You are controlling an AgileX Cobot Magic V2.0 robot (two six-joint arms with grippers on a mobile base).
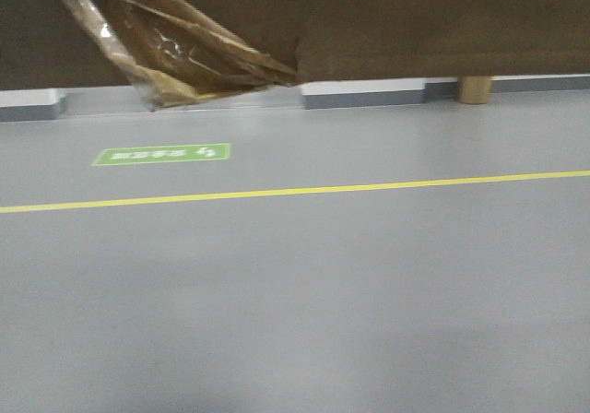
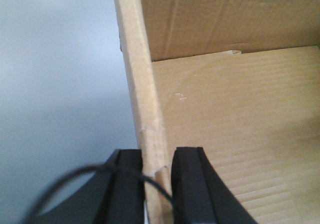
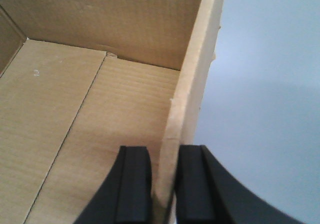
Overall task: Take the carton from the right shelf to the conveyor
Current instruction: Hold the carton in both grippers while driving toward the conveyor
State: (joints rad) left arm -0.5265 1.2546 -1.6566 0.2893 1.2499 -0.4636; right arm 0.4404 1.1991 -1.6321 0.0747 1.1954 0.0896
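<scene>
The brown carton (image 1: 433, 21) hangs across the top of the front view, a wad of yellowish clear tape (image 1: 166, 49) dangling from its underside. My left gripper (image 2: 156, 176) is shut on the carton's left wall (image 2: 142, 84), one finger (image 2: 190, 184) inside the open box and the other outside. My right gripper (image 3: 164, 179) is shut on the carton's right wall (image 3: 192, 84) in the same way. Both wrist views look down into the bare cardboard floor of the box (image 3: 100, 129). The right shelf and the conveyor are out of view.
Below the carton lies smooth grey floor (image 1: 295, 302) with a yellow line (image 1: 295, 191) and a green floor sticker (image 1: 161, 154). A grey-and-white baseboard (image 1: 364, 93) runs along the far wall. A black cable (image 2: 65, 184) loops over my left gripper.
</scene>
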